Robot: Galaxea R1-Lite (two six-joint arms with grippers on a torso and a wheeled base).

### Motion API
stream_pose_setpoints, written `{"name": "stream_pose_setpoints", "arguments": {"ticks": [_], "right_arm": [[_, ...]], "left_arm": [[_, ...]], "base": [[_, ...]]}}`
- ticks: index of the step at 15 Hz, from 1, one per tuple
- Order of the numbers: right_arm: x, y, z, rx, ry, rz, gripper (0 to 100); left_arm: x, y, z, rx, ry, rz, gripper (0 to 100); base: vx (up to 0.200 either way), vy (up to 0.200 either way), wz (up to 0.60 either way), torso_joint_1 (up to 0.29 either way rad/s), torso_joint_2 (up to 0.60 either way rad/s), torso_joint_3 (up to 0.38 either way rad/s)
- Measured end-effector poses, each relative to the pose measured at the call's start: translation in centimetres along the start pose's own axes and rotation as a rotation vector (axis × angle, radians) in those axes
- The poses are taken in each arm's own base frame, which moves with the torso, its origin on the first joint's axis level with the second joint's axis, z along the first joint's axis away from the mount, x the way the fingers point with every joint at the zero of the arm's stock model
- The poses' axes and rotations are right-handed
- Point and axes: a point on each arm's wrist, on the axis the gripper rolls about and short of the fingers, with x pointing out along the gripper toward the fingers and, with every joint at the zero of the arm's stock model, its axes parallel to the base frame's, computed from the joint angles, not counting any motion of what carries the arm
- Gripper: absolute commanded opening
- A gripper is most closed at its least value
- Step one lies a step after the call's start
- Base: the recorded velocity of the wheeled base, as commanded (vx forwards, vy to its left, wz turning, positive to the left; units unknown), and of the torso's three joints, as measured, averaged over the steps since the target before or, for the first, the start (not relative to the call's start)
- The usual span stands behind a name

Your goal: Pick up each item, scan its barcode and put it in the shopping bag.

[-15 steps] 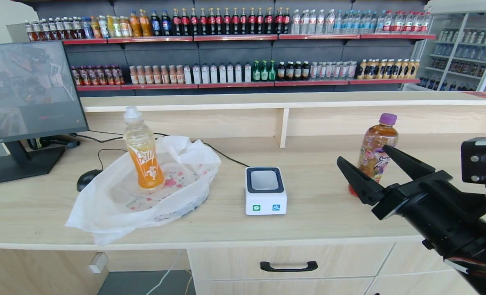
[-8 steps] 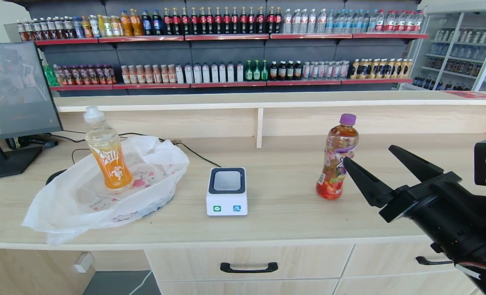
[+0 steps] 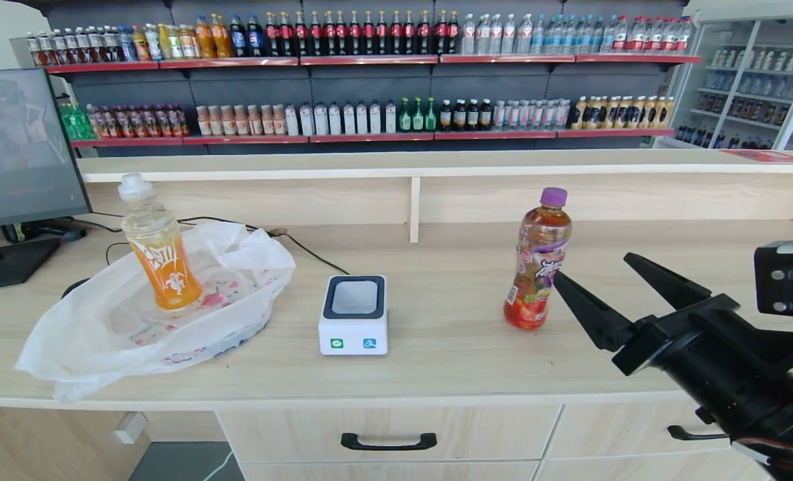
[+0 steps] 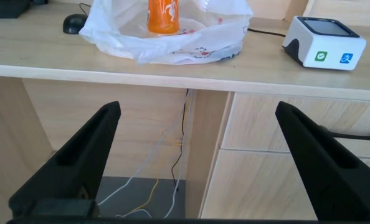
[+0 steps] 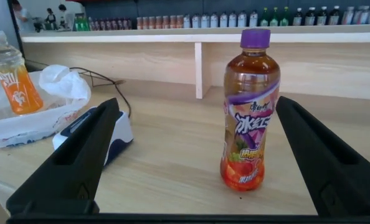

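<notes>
Two bottles [image 3: 157, 254] [image 3: 538, 267], one scanner [image 3: 354, 314], one shopping bag [image 3: 89, 334]

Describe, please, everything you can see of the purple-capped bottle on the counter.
The purple-capped bottle is clear plastic, holding amber drink, red near the base, with a purple and white label round its middle. Capped and upright, it stands on the wooden counter right of the scanner. The open right gripper faces it without touching.

Purple-capped bottle [image 3: 536, 264] upright on counter [image 3: 449, 341]
</notes>
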Motion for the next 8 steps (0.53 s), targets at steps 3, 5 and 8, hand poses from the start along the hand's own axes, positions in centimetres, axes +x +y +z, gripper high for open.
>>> {"name": "stream_pose_setpoints", "arguments": {"ticks": [3,5,8], "right_arm": [[0.5,-0.4,-0.7,-0.011,0.029,-0.020,100],[1.6,-0.5,-1.3,-0.019,0.044,-0.036,100],[3.5,-1.0,-2.6,-0.039,0.071,-0.070,100]], "left_arm": [[0.0,0.0,0.0,0.000,0.000,0.000,100],[0.0,0.0,0.0,0.000,0.000,0.000,100],[0.0,0.0,0.0,0.000,0.000,0.000,100]], "base": [[0.000,0.000,0.00,0.000,0.00,0.000],[0.000,0.000,0.00,0.000,0.00,0.000],[0.000,0.000,0.00,0.000,0.00,0.000]]}}
